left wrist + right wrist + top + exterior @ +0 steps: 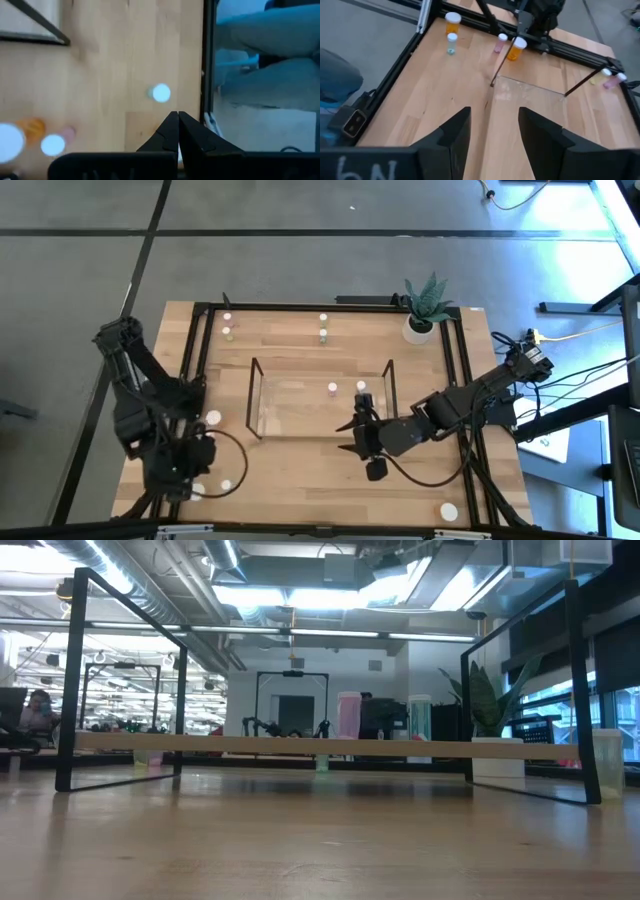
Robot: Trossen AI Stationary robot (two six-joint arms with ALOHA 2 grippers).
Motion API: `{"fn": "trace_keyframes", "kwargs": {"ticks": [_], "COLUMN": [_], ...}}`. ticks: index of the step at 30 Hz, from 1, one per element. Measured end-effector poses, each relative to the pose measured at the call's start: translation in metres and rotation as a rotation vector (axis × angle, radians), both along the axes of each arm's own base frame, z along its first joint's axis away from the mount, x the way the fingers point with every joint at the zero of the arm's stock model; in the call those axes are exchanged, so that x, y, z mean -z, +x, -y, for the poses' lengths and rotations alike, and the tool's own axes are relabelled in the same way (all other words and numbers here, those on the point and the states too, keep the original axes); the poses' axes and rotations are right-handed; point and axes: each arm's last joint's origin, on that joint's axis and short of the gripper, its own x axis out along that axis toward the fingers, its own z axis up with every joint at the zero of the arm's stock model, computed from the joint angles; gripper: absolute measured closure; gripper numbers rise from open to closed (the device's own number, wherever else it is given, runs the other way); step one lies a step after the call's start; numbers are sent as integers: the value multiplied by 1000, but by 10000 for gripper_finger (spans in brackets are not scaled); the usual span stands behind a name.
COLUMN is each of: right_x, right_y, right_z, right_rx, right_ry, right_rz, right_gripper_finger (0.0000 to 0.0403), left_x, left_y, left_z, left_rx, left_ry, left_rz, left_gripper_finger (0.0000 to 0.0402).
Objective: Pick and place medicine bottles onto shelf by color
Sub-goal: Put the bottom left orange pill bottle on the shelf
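On the wooden table point(300, 480), the clear shelf point(320, 395) holds a pink bottle point(332, 389) and a teal bottle with a white cap point(361, 387), the right gripper point(362, 430) sits at its near right corner, and the left gripper point(190, 480) is moving near the table's left front.

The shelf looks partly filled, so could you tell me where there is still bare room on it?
The shelf is bare across its left and at its right end. Its middle is taken: a pink bottle, and a white-capped bottle to the right of it.

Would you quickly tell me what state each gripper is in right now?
Left gripper: closed, holding nothing, near the table's front left corner.
Right gripper: open, empty, at the shelf's front right.
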Motion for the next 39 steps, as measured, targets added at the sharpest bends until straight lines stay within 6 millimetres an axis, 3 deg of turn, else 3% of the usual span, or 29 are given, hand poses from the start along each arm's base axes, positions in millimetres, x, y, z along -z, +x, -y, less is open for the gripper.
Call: {"fn": "trace_keyframes", "kwargs": {"ticks": [8, 18, 39], "right_x": [2, 2, 2], "right_y": [-1, -1, -1], "right_z": [0, 0, 0], "right_rx": [-16, -15, -14], "right_ry": [-1, -3, 0], "right_rz": [-24, -23, -21], "right_gripper_finger": [235, 235, 235], "left_x": [12, 33, 37], "left_y": [-18, -23, -19], "left_z": [22, 48, 54], "left_rx": [26, 73, -15], "left_ry": [22, 76, 53], "left_rz": [-44, -72, -31], "left_gripper_finger": [401, 401, 401]}}
